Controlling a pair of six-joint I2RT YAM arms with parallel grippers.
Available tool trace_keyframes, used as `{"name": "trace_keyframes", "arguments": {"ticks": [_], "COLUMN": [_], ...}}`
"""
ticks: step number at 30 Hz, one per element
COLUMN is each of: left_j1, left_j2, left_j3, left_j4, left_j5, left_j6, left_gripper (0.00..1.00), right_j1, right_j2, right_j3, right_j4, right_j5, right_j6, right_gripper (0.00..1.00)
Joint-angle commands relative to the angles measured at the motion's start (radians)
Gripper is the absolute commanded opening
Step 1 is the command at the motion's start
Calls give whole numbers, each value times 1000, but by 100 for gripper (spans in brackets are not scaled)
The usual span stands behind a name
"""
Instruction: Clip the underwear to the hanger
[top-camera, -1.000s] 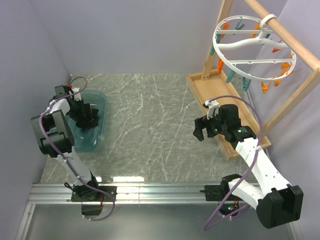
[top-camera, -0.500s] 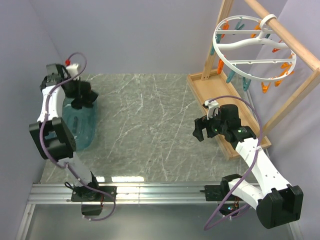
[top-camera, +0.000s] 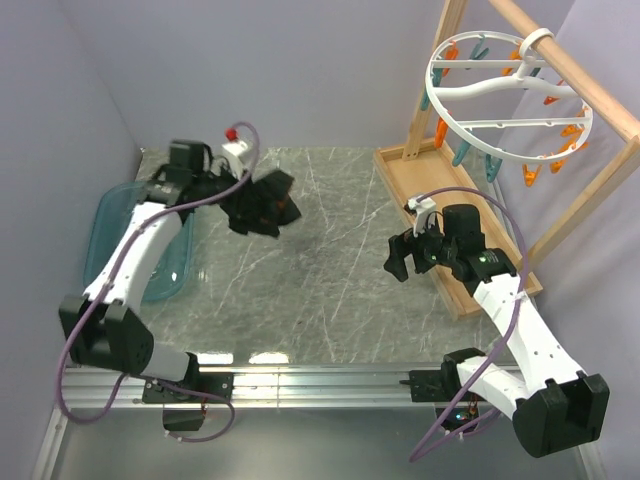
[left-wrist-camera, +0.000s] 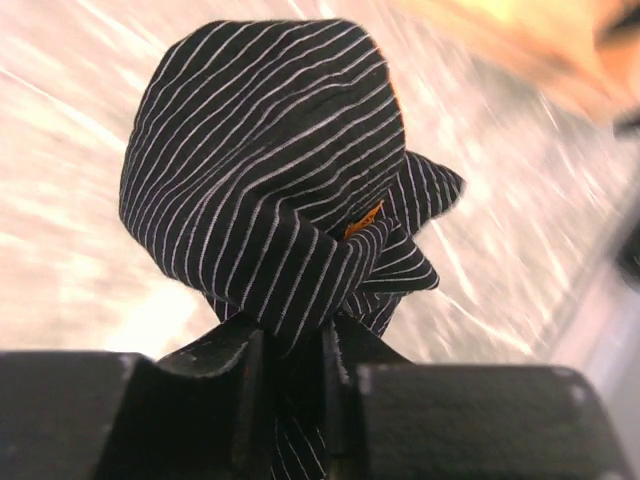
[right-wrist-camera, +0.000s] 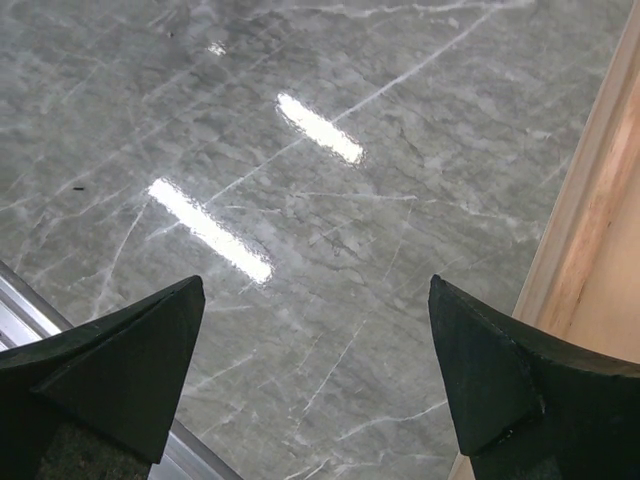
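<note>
Pinching underwear (left-wrist-camera: 270, 190) with left hand (left-wrist-camera: 295, 335) over desk (top-camera: 330, 285), near blue tub (top-camera: 113, 217). Holding right hand (right-wrist-camera: 315, 300) spread beside hanger's (top-camera: 497, 124) wooden rack (top-camera: 418, 185).

Underwear (left-wrist-camera: 265, 190) black, thin white pinstripes; hanger (top-camera: 487, 88) white; pegs (top-camera: 531, 176) orange, teal; table (top-camera: 330, 265) grey marble.

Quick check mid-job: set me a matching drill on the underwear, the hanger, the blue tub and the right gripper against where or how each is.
Things:
1. underwear
2. hanger
3. blue tub
4. right gripper

Places or states:
a. open above the table
b. hung on the wooden rack
c. pinched in the left gripper
d. at the table's left edge

Pairs: 1-c, 2-b, 3-d, 4-a
</note>
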Motion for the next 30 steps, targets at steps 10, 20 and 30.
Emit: {"name": "trace_keyframes", "arguments": {"ticks": [10,20,30], "left_j1": [-132,-74,-410], "left_j2": [250,107,-71], "left_j3": [-226,-198,-420], "left_j4": [178,169,72], "left_j5": [249,75,-51], "left_j6": [-227,85,770], "left_gripper": [54,71,69], "right_j1": [16,59,150], "right_j2": [38,53,234], "right_j3": [56,46,101], "right_j4": [-25,0,38], "right_j5": [-49,-28,-91], "right_j6": [-33,-35,22], "right_gripper": [99,96,79]}}
